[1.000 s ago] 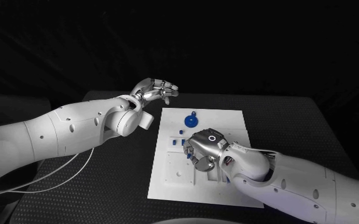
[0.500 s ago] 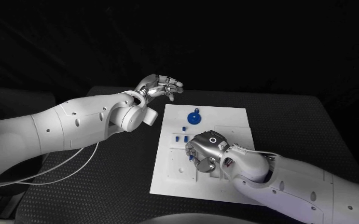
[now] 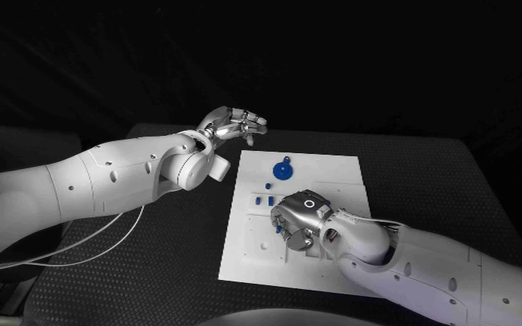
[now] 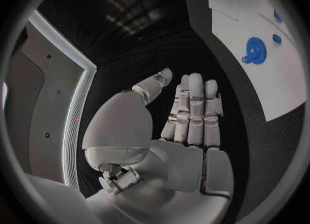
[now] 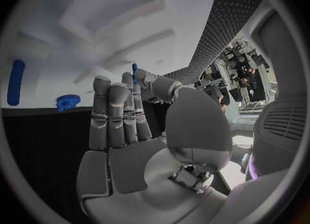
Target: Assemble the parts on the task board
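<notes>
Several blue parts lie loose on the task board, round gear at its far end. Right hand pinches a small piece over mid-board; left hand hovers empty, fingers together, far-left. Most remains, I'd judge.

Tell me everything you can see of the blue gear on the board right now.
The blue round toothed gear looks like plastic and lies flat on the white task board, on its far half. It has a pale hole at its centre, and a small blue knob-like piece sits against its rim. Neither hand touches it: the left hand is off the board's far left corner, while the right hand is over the board's middle, nearer the robot.
</notes>
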